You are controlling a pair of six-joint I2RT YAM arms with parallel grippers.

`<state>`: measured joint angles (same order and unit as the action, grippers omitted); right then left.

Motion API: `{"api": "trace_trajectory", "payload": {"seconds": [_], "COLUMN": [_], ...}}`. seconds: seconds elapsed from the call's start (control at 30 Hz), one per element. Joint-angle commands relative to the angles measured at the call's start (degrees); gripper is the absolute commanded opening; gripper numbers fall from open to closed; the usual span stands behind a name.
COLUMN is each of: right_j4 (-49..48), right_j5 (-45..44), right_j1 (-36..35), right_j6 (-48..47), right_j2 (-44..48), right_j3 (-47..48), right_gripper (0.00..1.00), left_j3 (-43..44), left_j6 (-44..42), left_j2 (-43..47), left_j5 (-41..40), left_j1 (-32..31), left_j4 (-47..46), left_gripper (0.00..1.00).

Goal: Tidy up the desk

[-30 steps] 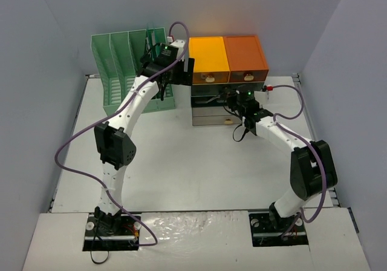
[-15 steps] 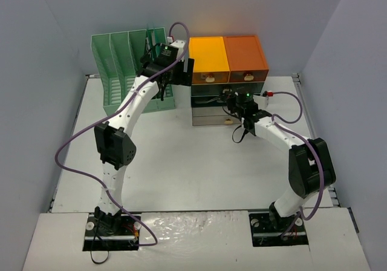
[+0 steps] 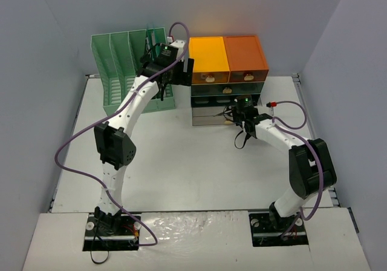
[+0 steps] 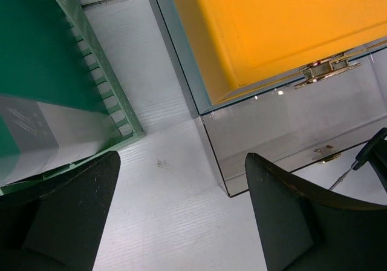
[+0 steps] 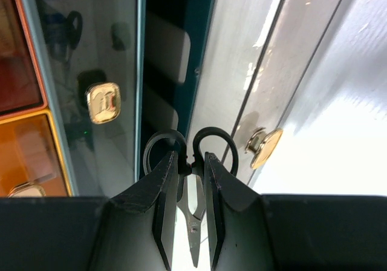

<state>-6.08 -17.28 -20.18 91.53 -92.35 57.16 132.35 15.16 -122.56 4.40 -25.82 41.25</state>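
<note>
The left arm (image 3: pixel 136 101) rises from its base at the near edge and bends over the far left of the worktop (image 3: pixel 181 162). It holds the left tool (image 4: pixel 181 162) in the gap between the green file rack (image 3: pixel 130 71) and the drawer cabinet (image 3: pixel 227 71). That tool's dark fingers (image 4: pixel 66 216) stand wide apart with nothing between them. The right arm (image 3: pixel 284 139) folds at the elbow and reaches left to the cabinet's lower front. There the right tool (image 5: pixel 191 162) is clamped on a pair of scissors (image 5: pixel 193 228), whose black handle loops poke past the fingertips toward the drawers. From above the scissors are small but can be made out. In the wrist view the fingers hide most of the blades, and whether the loops touch the drawer front cannot be told. The worktop is matte white and faintly ribbed up close, and it lies under both arms and both organisers. The rack is slotted green plastic and holds a white-and-grey item (image 4: pixel 36 138), cut off at the frame edge. The cabinet has glossy yellow and orange upper drawers, clear grey lower ones, mirror-like clear walls and small brass pulls (image 5: pixel 103 101).
</note>
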Motion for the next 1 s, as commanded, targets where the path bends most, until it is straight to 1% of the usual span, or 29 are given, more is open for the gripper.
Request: {"api": "trace_trajectory", "payload": {"seconds": [0.0,0.33,0.73,0.97], "right_j4": [0.1,-1.7,-3.4,-5.9], "right_j5": [-4.4,-2.3,-1.7,-0.2], "right_j1": [1.0,2.8,2.5,3.6], "right_j6": [1.9,1.9,3.1,2.7], "right_j2": [-1.0,-6.5,-3.1,-5.0], "right_j3": [2.5,6.0,8.8,8.9], "right_gripper": [0.0,0.0,0.0,0.0], "left_j3": [0.3,-0.4,0.3,0.3], "left_j6": [-0.8,-0.9,-0.7,-0.7], "left_j2": [6.2,6.9,6.0,6.0], "left_j5": [-0.6,-0.4,-0.3,-0.3], "left_j1": [-0.2,-0.2,-0.2,-0.1], "left_j4": [-1.3,-1.4,-1.5,-1.5], "left_gripper": [0.82,0.82,0.82,0.82]}}
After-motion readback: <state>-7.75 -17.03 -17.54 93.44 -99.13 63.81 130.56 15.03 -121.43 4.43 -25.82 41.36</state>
